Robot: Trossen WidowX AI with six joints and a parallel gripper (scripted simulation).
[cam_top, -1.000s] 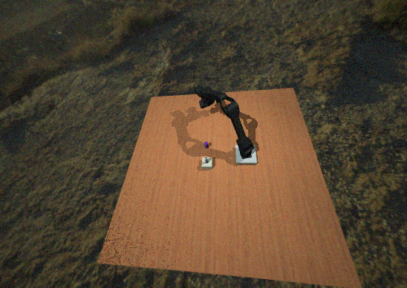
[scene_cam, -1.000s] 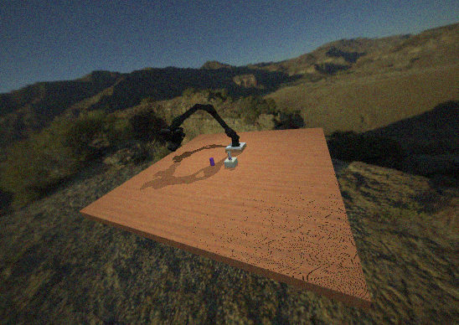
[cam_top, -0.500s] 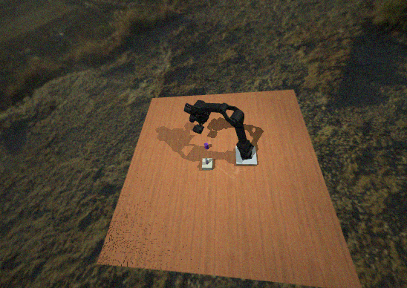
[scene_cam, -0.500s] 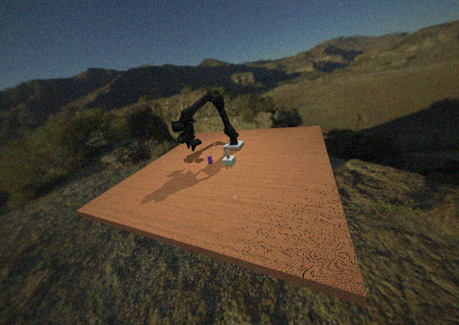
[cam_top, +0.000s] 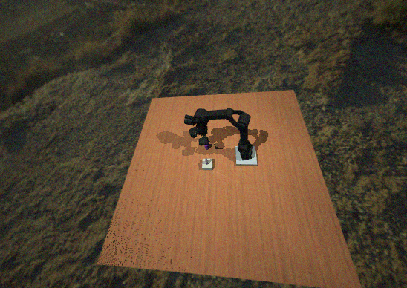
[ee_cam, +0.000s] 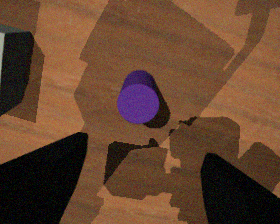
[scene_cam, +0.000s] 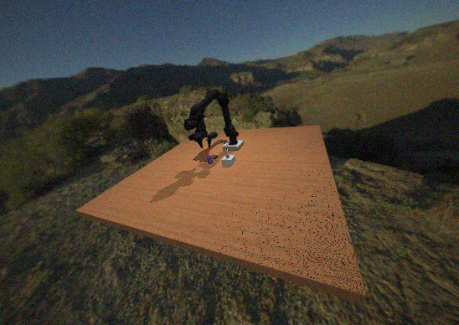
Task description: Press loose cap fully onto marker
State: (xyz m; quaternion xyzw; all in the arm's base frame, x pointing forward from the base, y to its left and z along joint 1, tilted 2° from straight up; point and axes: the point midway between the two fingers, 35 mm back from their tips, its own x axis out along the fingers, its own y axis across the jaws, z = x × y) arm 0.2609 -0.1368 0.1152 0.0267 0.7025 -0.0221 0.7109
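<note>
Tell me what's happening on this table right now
A single black robot arm is bent over the wooden table, its gripper hanging open and empty above a purple cap that stands loose on the wood. The fingers sit either side of the cap but higher up, not touching it. The marker waits uncapped, upright in its white block nearby.
</note>
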